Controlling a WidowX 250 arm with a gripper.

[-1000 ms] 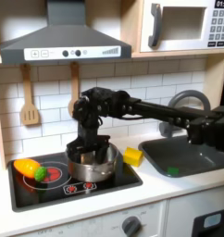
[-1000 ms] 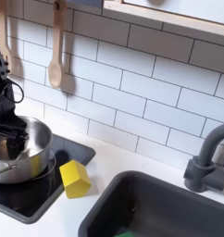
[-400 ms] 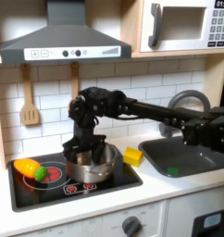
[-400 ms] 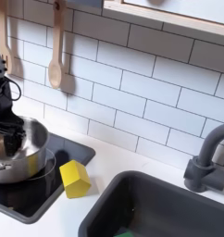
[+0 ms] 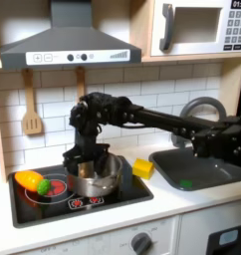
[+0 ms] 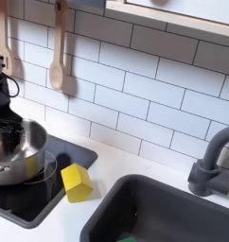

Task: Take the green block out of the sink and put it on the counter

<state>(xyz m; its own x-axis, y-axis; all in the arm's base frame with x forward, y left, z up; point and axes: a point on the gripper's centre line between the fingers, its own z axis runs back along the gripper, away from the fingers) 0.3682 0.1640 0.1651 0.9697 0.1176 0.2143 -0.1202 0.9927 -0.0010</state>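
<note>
My hand [image 5: 81, 159] is down at the steel pot [image 5: 96, 176] on the stovetop [image 5: 53, 204]; can't tell if it's open or closed. Green block [image 5: 184, 183] sits in the sink [image 5: 227, 171], near its front edge. Yellow block [image 6: 77, 182] on the surface [image 6: 102, 203] between stovetop and sink.

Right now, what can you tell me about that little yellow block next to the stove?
The yellow block is a small, bright, smooth, plastic-looking piece with a sloped top, so it looks more like a wedge than a cube. It stands on the off-white counter, between the black stovetop and the dark grey sink. In both exterior views it sits just beside the stovetop's edge, apart from the metal pot. Nothing grips it.
</note>
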